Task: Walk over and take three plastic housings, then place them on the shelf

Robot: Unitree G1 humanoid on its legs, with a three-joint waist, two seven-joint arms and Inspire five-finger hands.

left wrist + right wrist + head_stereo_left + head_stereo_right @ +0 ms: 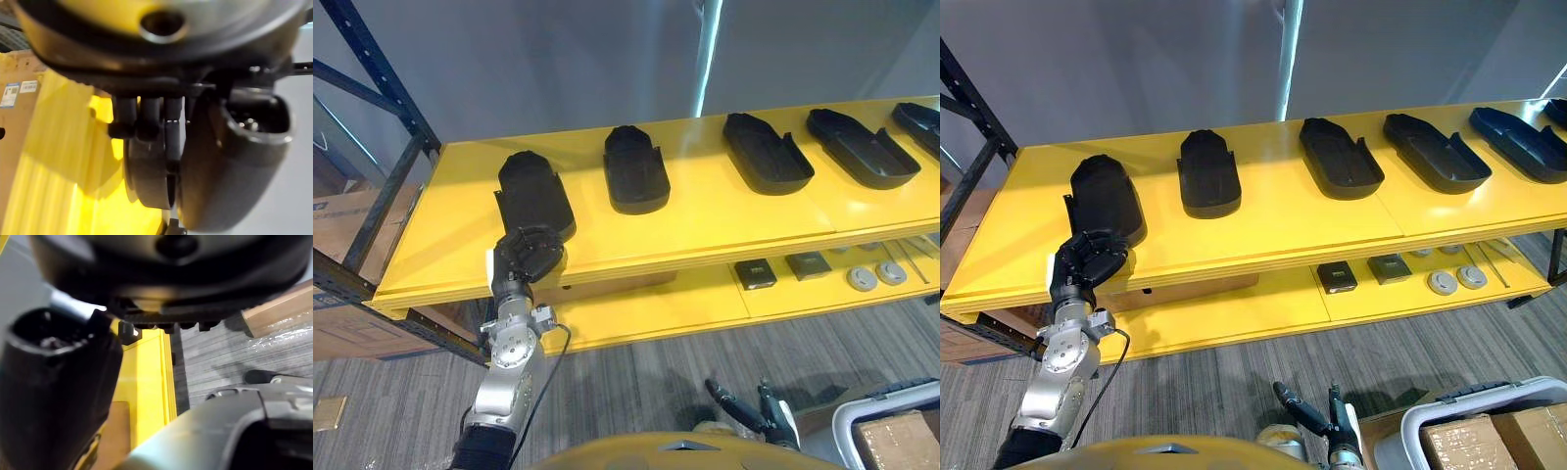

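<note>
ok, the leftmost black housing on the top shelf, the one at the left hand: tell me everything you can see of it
The leftmost housing is a long matte black plastic shell, rounded at the far end, apparently with its open hollow side up. It lies flat on the yellow shelf, running front to back at a slight angle, apart from the next housing to its right. At its near end, close to the shelf's front edge, the left hand has its fingers curled round it.
</note>
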